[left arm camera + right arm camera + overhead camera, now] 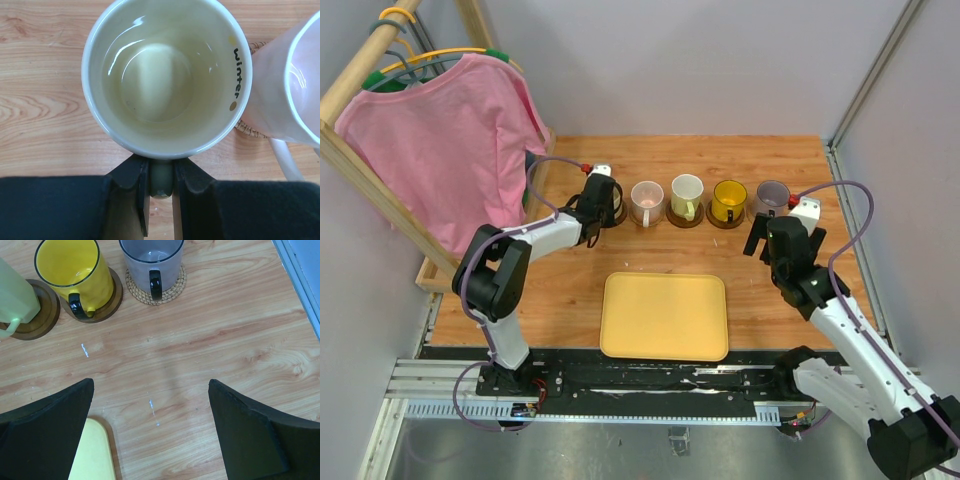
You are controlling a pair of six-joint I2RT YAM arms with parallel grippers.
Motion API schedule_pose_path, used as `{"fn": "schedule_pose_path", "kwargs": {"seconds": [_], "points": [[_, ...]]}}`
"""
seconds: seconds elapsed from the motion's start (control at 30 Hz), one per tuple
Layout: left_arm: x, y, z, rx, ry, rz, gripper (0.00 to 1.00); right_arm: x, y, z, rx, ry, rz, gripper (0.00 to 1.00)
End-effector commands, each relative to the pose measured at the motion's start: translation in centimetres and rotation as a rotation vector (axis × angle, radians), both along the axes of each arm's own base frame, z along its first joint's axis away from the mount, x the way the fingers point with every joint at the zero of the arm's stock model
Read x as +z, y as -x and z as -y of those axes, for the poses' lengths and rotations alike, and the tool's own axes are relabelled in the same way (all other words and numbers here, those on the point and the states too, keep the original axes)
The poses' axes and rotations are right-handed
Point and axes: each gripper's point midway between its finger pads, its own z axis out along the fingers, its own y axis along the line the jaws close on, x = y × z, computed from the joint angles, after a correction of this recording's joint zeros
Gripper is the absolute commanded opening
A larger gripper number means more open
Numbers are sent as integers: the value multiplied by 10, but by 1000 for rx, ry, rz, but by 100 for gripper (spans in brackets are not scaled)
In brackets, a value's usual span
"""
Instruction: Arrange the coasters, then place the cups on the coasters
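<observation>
Overhead sees whole table (780,300); wrist cameras look down near cups (687,196).

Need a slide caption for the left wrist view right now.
Left gripper shut on the cream mug by its handle, camera looking straight into it; pink cup beside it.

You've got a glossy glazed cream cup (167,75), a smooth wood-grain counter (225,340), a shiny grey cup (140,265), a rough woven coaster (172,290), and matt black fingers (132,190).
</observation>
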Motion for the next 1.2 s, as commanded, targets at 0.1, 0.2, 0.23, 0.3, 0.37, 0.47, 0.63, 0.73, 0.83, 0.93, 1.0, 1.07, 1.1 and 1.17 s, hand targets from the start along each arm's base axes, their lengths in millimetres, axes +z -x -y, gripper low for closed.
{"fn": "schedule_pose_path", "kwargs": {"seconds": [0.1,0.2,0.23,0.3,0.37,0.47,0.63,0.73,0.83,0.93,1.0,1.07,1.1,1.17], "points": [[30,-23,-3,52,46,103,1,-10,0,1,-9,-18,-20,98],[28,-22,-2,46,52,98,1,-12,-1,-1,-4,-26,-24,98],[27,-22,-1,44,53,94,0,-12,-1,-2,-3,-28,-25,98],[26,-21,0,38,59,91,1,-12,-2,-3,0,-33,-26,98],[24,-21,0,36,60,87,1,-13,-2,-4,4,-38,-28,98],[22,-20,2,32,63,79,0,-14,-3,-6,7,-44,-30,98],[18,-19,1,35,61,68,1,-16,-3,-7,10,-50,-37,98],[17,-18,2,33,63,60,1,-17,-3,-8,12,-55,-39,98],[15,-17,1,35,57,51,18,-18,-3,-9,13,-62,-40,98],[16,-15,-2,46,49,49,38,-19,-3,-10,14,-68,-40,98],[17,-14,-4,49,43,48,46,-20,-3,-10,11,-69,-42,98],[19,-12,-5,53,40,48,51,-20,-3,-10,10,-71,-42,98],[20,-12,-7,55,38,48,52,-20,-3,-10,10,-71,-41,98],[20,-9,-8,57,37,48,52,-20,-3,-10,10,-72,-42,98]]}}
